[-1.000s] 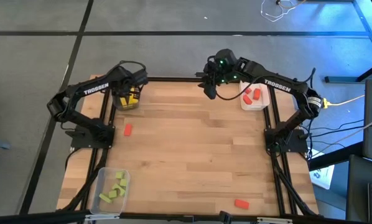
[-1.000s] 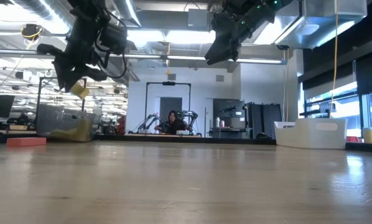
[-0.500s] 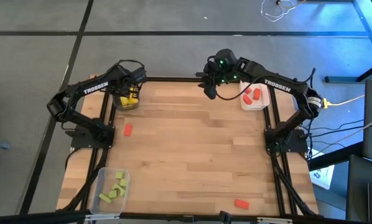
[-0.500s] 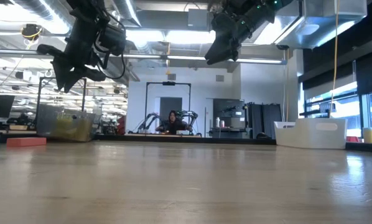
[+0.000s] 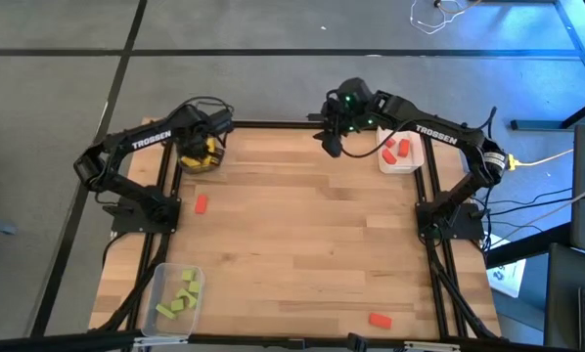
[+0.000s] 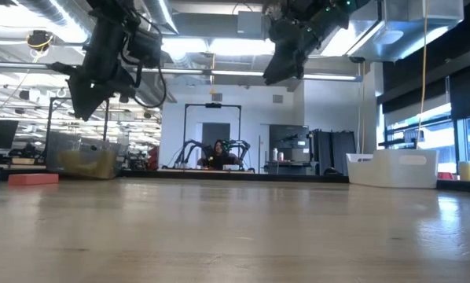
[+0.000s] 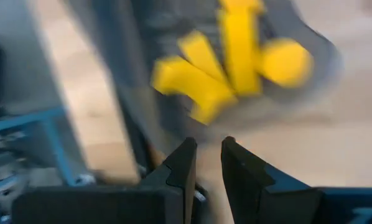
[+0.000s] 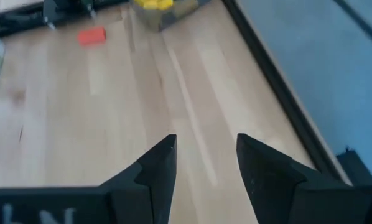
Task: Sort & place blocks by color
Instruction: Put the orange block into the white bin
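1. My left hand (image 5: 201, 137) hangs over the dark tray (image 5: 201, 161) of yellow blocks (image 7: 232, 53) at the table's (image 5: 302, 235) far-left corner; fingers narrow, a small gap between them, nothing held.
2. My right hand (image 8: 204, 165) hovers at the far edge beside the white tray (image 5: 400, 154), fingers moderately apart, empty.
3. A stray red block (image 5: 202, 203) lies on the table just toward me from the left hand, long axis running near-to-far. Left arm is clearly nearer.
4. A second red block (image 5: 379, 319) sits at the near-right edge, well away from both hands.
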You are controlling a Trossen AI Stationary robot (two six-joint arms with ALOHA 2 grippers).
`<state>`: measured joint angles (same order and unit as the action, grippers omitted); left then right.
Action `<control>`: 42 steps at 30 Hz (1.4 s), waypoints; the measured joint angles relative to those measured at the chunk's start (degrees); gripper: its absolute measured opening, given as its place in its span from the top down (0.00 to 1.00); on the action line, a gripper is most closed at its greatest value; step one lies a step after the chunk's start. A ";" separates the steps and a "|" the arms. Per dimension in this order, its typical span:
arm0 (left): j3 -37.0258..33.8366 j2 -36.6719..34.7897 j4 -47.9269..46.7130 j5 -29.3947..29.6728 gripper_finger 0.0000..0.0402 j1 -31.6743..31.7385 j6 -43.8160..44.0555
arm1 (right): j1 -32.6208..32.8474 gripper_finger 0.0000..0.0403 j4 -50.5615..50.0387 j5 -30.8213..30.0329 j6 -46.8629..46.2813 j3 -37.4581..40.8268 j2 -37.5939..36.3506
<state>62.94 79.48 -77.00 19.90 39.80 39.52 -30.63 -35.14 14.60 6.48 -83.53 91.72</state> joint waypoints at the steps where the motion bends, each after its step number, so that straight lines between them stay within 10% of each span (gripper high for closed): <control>1: 0.00 0.00 0.01 -2.66 0.84 -0.74 -0.06 | 0.00 0.59 -1.13 0.00 0.10 -0.01 0.00; 8: 0.00 -0.09 -0.07 -21.65 0.83 -9.20 0.58 | 0.00 0.59 -14.46 8.64 5.11 -0.02 -0.82; 27: 0.00 -0.11 -0.58 -28.20 0.83 -35.76 36.63 | 0.02 0.59 -37.32 10.54 3.92 -0.04 -11.50; 42: 0.00 -0.12 -3.60 -22.56 0.82 -41.63 35.81 | 7.73 0.59 -49.97 10.48 -10.49 0.58 -12.00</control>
<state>62.94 79.37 -80.60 -2.66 -1.83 75.34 -22.90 -85.11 25.08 -4.01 -82.95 79.72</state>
